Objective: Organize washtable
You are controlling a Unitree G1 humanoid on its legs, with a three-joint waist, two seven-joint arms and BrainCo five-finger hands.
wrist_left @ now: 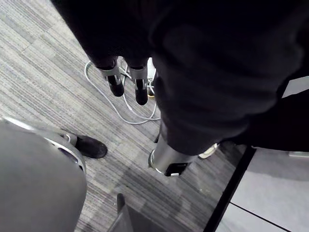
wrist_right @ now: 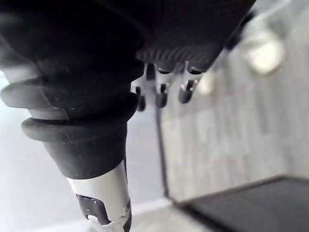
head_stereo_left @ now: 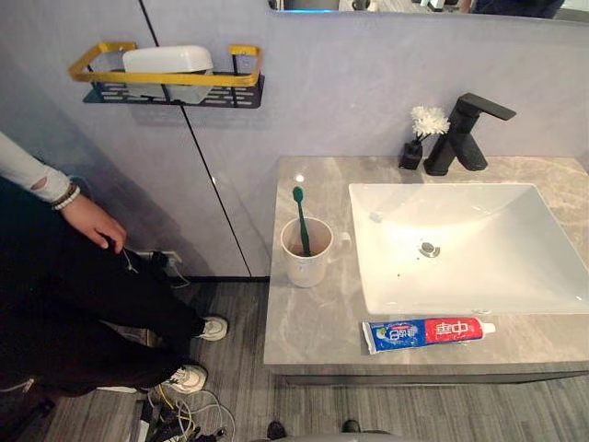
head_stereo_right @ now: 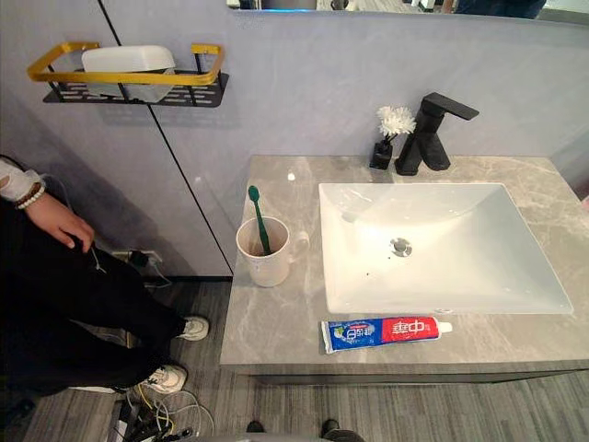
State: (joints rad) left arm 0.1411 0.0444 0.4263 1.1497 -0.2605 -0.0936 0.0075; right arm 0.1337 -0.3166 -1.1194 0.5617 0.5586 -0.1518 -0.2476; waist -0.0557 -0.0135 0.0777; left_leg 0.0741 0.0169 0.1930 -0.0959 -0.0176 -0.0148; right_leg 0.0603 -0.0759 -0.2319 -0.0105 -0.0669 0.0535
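Grey veined marble across the counter point(head_stereo_left: 313, 322), a white basin point(head_stereo_left: 515, 276) at lower right, a black tap point(head_stereo_left: 465, 133) at upper right. There's a green toothbrush point(head_stereo_left: 301, 221) in a cream cup point(head_stereo_left: 306, 262), a blue, white and red toothpaste tube point(head_stereo_left: 428, 331), and a yellow-railed black shelf point(head_stereo_left: 166, 78) at upper left.

Toothpaste tube point(head_stereo_left: 428, 332) — print, brand name 中华.

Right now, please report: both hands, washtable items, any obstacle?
Left hand open, empty, over floor. Right hand open, empty. Blue-and-red toothpaste tube flat on grey counter; green toothbrush standing in white cup. Person close at counter's left.
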